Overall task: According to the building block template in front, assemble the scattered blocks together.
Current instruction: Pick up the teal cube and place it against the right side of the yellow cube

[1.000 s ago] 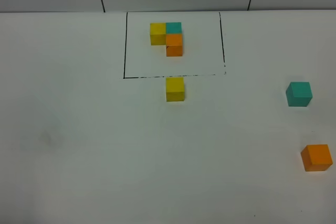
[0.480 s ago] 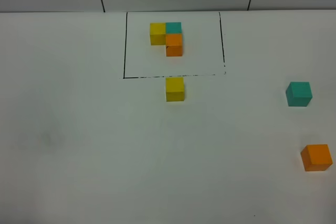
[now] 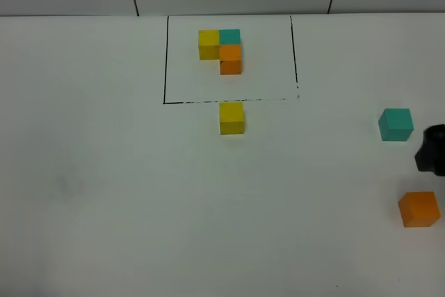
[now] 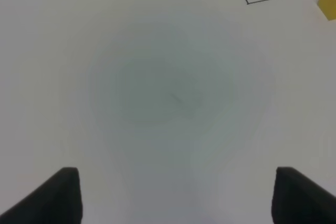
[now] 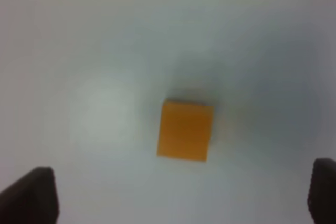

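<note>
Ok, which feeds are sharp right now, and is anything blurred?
Exterior high: sharp, evenly lit. Right wrist: blurred, the orange cube looks fuzzy. Left wrist: a faint grey patch on the table; yellow cube cropped at the edge.

One joined template, one yellow cube, one teal cube, one orange cube.

White tabletop, thin black outline. The template is yellow, teal and orange; loose yellow cube, teal cube, orange cube, all plain.
</note>
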`<control>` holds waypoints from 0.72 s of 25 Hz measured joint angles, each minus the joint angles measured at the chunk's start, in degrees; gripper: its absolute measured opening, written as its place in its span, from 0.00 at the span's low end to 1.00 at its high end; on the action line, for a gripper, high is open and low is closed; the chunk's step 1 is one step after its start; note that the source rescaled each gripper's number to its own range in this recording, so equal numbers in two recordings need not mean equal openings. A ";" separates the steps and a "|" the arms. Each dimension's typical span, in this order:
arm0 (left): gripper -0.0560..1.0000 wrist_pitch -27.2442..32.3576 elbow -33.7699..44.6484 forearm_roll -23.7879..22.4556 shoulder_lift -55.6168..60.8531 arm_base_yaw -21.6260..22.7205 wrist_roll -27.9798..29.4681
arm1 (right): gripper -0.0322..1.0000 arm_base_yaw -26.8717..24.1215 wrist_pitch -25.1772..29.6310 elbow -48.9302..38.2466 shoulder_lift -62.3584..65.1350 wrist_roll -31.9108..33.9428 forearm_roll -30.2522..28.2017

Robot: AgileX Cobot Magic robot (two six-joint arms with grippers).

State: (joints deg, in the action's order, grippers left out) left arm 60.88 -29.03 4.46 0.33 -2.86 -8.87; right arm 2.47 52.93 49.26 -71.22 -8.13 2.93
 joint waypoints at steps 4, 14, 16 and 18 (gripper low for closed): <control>0.69 0.00 0.00 0.00 0.00 0.00 0.00 | 0.99 0.00 -4.16 6.09 -12.18 0.10 -0.14; 0.69 0.00 0.00 0.00 0.00 0.00 0.00 | 1.00 0.00 -11.87 14.84 -29.81 2.29 -0.14; 0.69 0.00 0.00 0.00 0.00 0.00 0.00 | 1.00 0.00 -12.60 15.88 -31.80 2.36 -0.14; 0.69 0.00 0.00 0.00 0.00 0.00 0.00 | 1.00 0.00 -13.40 16.96 -33.57 2.36 -0.14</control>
State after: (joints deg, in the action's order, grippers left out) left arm 60.88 -29.03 4.46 0.33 -2.86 -8.87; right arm 2.47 39.53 66.21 -104.79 -5.77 2.79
